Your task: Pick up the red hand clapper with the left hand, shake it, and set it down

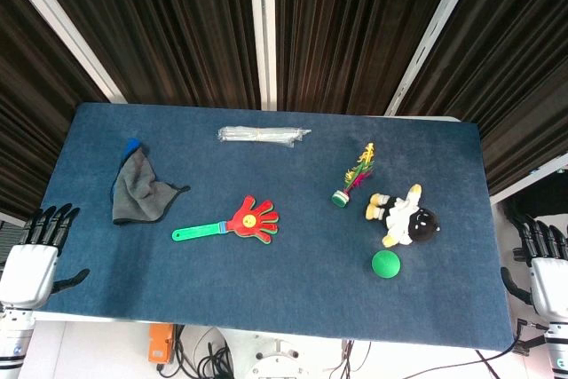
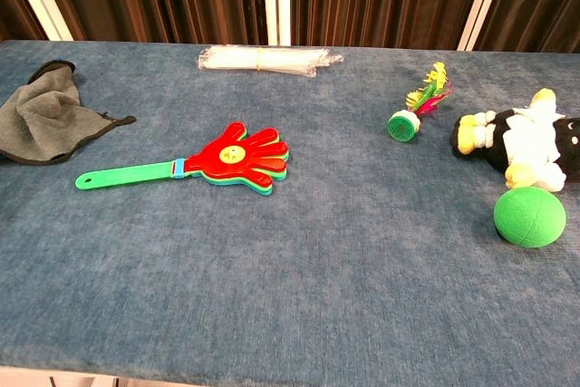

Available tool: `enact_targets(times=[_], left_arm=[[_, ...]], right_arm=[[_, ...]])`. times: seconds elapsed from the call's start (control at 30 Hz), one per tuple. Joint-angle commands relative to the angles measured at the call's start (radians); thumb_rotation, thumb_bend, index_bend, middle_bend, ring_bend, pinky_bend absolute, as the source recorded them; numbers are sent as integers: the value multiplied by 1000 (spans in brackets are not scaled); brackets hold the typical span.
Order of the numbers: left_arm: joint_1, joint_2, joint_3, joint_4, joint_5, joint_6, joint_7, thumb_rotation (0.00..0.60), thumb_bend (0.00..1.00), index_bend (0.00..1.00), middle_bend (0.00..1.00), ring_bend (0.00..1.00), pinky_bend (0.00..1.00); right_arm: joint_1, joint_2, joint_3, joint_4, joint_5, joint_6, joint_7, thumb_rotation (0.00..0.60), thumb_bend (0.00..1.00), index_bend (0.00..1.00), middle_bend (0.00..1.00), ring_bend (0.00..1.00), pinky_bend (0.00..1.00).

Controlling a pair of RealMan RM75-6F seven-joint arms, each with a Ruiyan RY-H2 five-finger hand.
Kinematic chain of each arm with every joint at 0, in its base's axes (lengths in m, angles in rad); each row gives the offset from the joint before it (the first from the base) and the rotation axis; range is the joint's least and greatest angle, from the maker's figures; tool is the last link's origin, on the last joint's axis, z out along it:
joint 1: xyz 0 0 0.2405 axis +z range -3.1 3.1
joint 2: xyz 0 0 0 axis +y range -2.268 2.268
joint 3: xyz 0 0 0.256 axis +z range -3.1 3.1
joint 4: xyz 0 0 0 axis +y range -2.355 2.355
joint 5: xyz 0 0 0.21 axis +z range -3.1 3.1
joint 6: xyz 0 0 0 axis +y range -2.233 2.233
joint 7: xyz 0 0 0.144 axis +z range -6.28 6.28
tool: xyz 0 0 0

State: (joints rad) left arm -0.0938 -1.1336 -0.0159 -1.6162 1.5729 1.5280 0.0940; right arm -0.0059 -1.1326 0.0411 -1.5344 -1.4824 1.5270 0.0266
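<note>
The red hand clapper [image 1: 252, 217] lies flat on the blue table [image 1: 266, 281], left of centre, its green handle [image 1: 200, 232] pointing left. The chest view shows the same clapper [image 2: 240, 159] with its handle [image 2: 127, 174] toward the left edge. My left hand [image 1: 35, 250] hangs off the table's left front corner, fingers apart and empty, well away from the clapper. Beyond the right front corner my right hand [image 1: 543, 264] is also empty with its fingers apart. Neither hand appears in the chest view.
A grey cloth [image 1: 138, 188] lies left of the clapper. A clear plastic bundle [image 1: 263, 135] sits at the back centre. To the right are a feather shuttlecock [image 1: 353, 179], a plush toy [image 1: 404, 215] and a green ball [image 1: 386, 263].
</note>
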Motion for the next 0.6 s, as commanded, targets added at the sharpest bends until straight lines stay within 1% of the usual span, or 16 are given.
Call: enact_targets(times=[0.03, 0.2, 0.43, 0.6], left_arm=[[-4, -3, 0, 11, -5, -11, -8, 600, 65, 38, 39, 0, 32], [-13, -23, -3, 22, -7, -24, -13, 600, 65, 39, 39, 0, 32], [-37, -34, -21, -8, -21, -51, 9, 600, 58, 41, 45, 0, 32], [-53, -42, -24, -24, -21, -71, 10, 600, 58, 42, 45, 0, 32]], right_arm=[[-1, -3, 4, 4, 7, 0, -2, 600, 275, 0, 0, 0, 0], [-1, -3, 7, 8, 10, -3, 2, 600, 275, 0, 0, 0, 0], [-1, 0, 22, 20, 24, -1, 23, 600, 275, 0, 0, 0, 0], [3, -3, 20, 30, 19, -8, 15, 600, 278, 0, 0, 0, 0]])
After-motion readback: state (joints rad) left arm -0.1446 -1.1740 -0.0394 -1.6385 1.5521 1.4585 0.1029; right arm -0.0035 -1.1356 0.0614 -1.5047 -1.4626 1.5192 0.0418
